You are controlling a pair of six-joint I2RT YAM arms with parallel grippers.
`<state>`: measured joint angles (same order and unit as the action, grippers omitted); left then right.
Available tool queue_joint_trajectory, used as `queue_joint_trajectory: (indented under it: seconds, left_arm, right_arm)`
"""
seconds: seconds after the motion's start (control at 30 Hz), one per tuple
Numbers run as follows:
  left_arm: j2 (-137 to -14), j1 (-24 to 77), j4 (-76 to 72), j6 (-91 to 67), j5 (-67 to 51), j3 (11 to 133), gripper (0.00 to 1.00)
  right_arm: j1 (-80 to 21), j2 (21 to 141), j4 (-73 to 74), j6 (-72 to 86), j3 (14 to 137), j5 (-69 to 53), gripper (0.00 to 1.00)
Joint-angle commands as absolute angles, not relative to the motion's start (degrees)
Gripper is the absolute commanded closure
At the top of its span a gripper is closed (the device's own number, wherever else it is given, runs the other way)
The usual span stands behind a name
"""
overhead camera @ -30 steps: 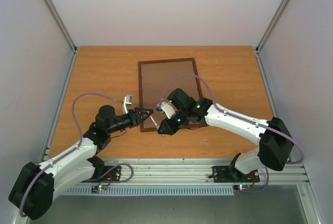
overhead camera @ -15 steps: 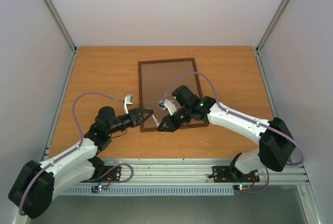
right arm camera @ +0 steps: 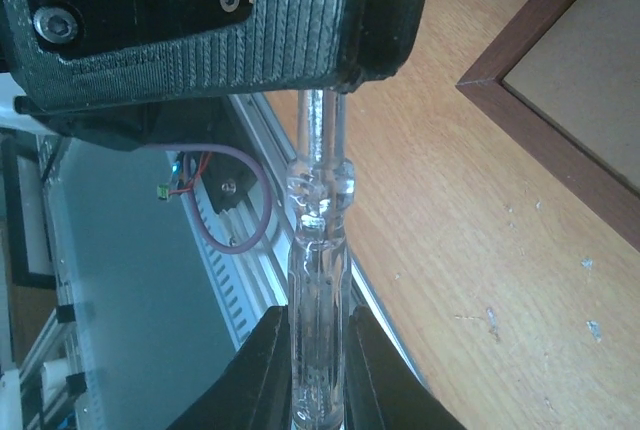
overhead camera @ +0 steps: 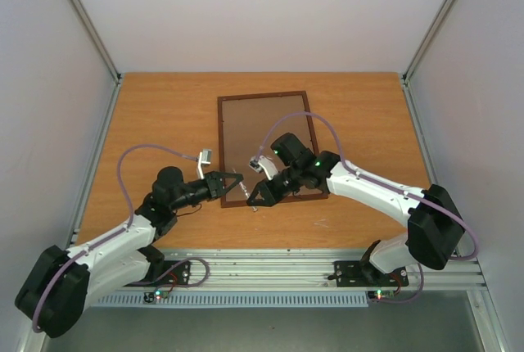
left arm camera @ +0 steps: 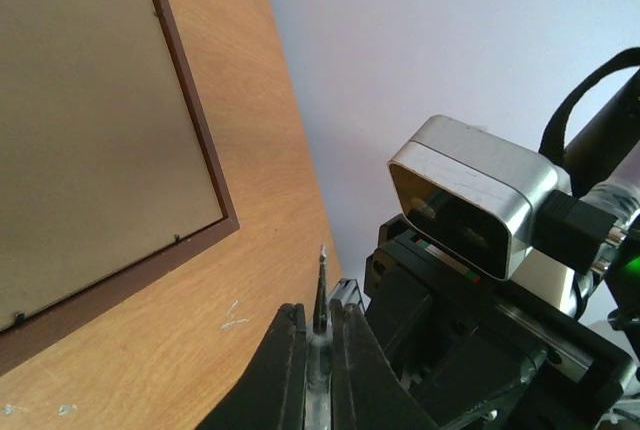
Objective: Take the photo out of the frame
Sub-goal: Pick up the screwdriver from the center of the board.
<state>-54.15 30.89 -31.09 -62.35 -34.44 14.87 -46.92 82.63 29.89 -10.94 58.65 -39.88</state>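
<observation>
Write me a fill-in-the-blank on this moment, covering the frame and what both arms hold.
1. The frame lies with its plain brown ___ facing up.
2. The right gripper holds a screwdriver by its clear ___.
3. The left gripper has its jaws shut on the same tool, whose thin metal ___ pokes out past them.

Missing words: back; handle; tip.

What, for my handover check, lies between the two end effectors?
A clear-handled screwdriver spans the gap: handle in the right end effector, shaft in the left end effector, shown in the right wrist view.
</observation>
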Motion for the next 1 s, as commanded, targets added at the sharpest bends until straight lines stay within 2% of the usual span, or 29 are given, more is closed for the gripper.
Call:
queue_joint_trajectory:
  seconds: [0.0,0.1,0.23,0.37,0.6,0.73,0.97]
  left_arm:
    - [-54.3,31.29,-37.71,-62.2,-34.57,14.38,1.0]
    - [-53.06,31.29,-37.66,-62.52,-32.46,13.64,1.0]
    - [-50.98,31.29,-35.76,-63.86,-28.49,13.06,0.99]
    - [-48.25,31.29,-35.45,-66.83,-23.56,12.06,1.0]
    - [-43.56,31.29,-33.29,-72.61,-14.71,10.72,1.0]
    - [-42.86,31.29,-34.46,-75.46,-12.81,10.69,1.0]
    - [-43.89,31.29,-36.33,-77.37,-12.31,10.81,0.99]
  right_arm:
    - [-46.71,82.22,29.04,-10.38,59.0,-40.05,0.97]
    - [-46.76,80.89,28.35,-10.2,58.28,-37.88,0.86]
    - [-46.76,77.72,26.33,-10.28,56.46,-34.02,0.64]
    - [-46.84,74.54,21.23,-9.56,52.99,-29.9,0.5]
    - [-47.73,68.76,2.31,-3.86,43.67,-23.76,0.4]
    - [-48.24,69.18,-6.28,-2.56,41.07,-21.05,0.39]
    - [-49.07,74.4,-17.84,1.51,40.68,-24.11,0.38]
